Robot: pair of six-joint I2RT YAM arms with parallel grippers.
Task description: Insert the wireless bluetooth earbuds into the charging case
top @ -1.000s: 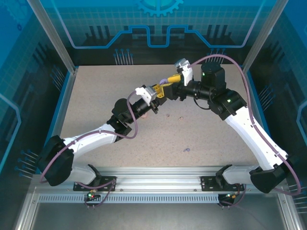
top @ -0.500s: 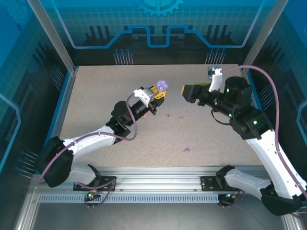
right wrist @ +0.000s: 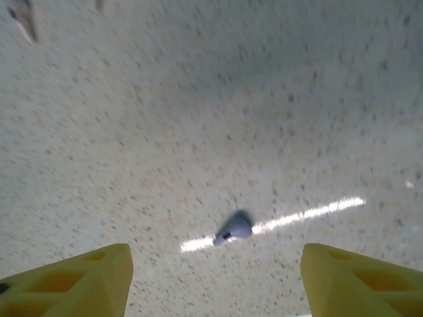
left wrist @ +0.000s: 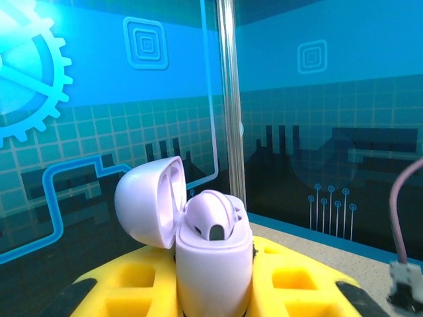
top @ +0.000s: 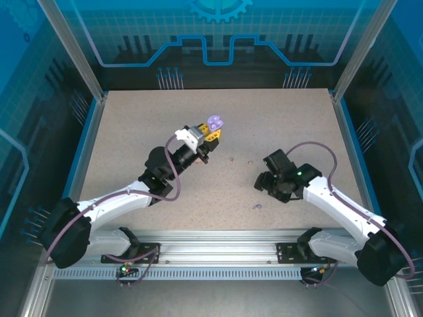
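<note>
Reaching long from the near edge, elbow sharply bent, with the left gripper [top: 212, 130] closed narrow on the lilac charging case [top: 215, 123] and holding it above the speckled table [top: 132, 132]. Kept upright between yellow fingers [left wrist: 297, 277], with the lid [left wrist: 149, 201] swung open to the left and one seated bud [left wrist: 211, 221], also lilac, showing in the well. To the right of the case and nearer the camera in the overhead view, folded tight at the elbow with the wrist tipped down over the tabletop: the right arm [top: 330, 201], with the right gripper [right wrist: 215, 277] spread wide and gripping nothing. Just beyond those parted yellow tips, lying loose on the surface and well apart from the case: a lilac earbud [right wrist: 234, 228], caught beside a streak of reflected light. Closer to the case, a little below and right of it from above, resting near each other on the table: a pale pinkish bud [top: 231, 158] and a second pinkish bud [top: 249, 163], too small to make out in detail.
</note>
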